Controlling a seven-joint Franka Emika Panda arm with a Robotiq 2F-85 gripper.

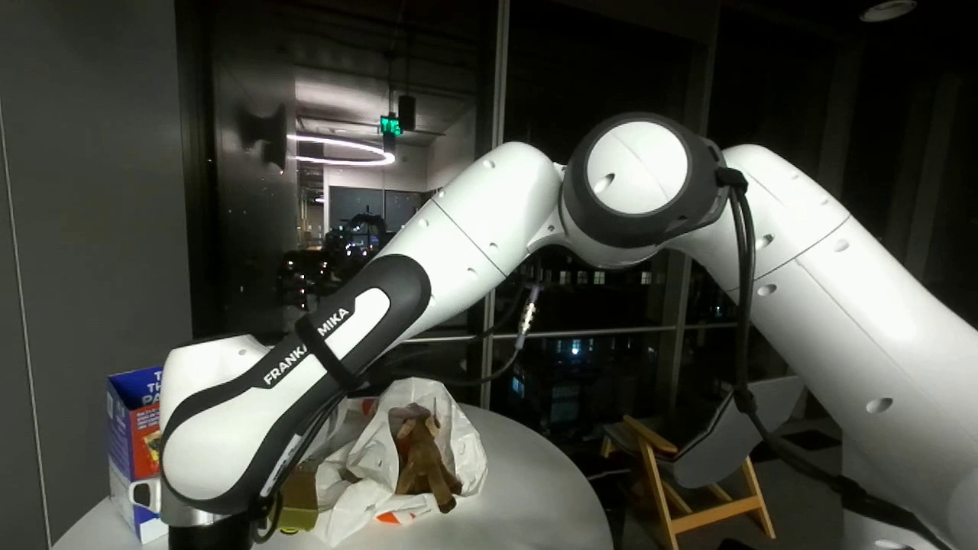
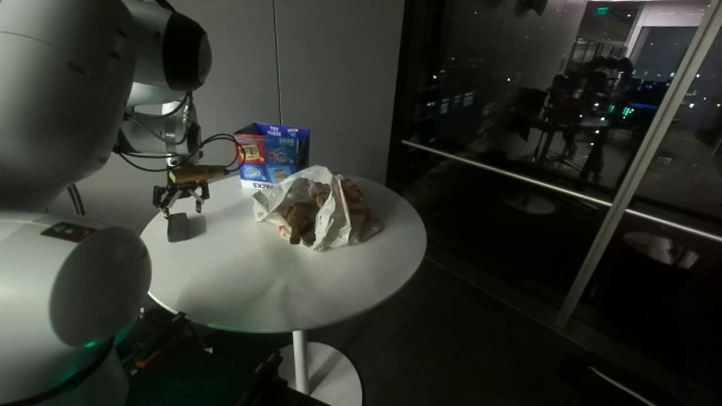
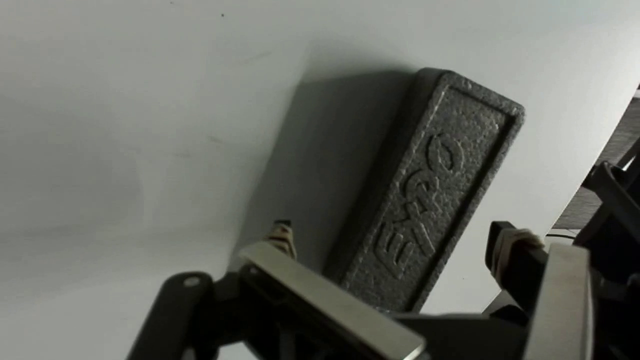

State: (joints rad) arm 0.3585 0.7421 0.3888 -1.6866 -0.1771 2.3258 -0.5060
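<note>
Near the left edge of the round table (image 2: 350,282) in an exterior view lies the dark grey EXPO eraser (image 3: 430,200) — flat, lettering up, w/ the gripper (image 3: 394,239) just above. Fingers are spread wide, nothing held; no tip touches. Main risk, prob.: eraser lies slanted to the fingers, so squeezing could twist it, or a tip could land on top if misaligned; a sideways knock might send it off the nearby edge. Arm (image 1: 466,237) arches high at the elbow — forearm sloping down, gripper aimed at the table. Blue box (image 2: 271,155) stands by that view's back edge; plastic bag (image 2: 338,228) nearer its right one.
</note>
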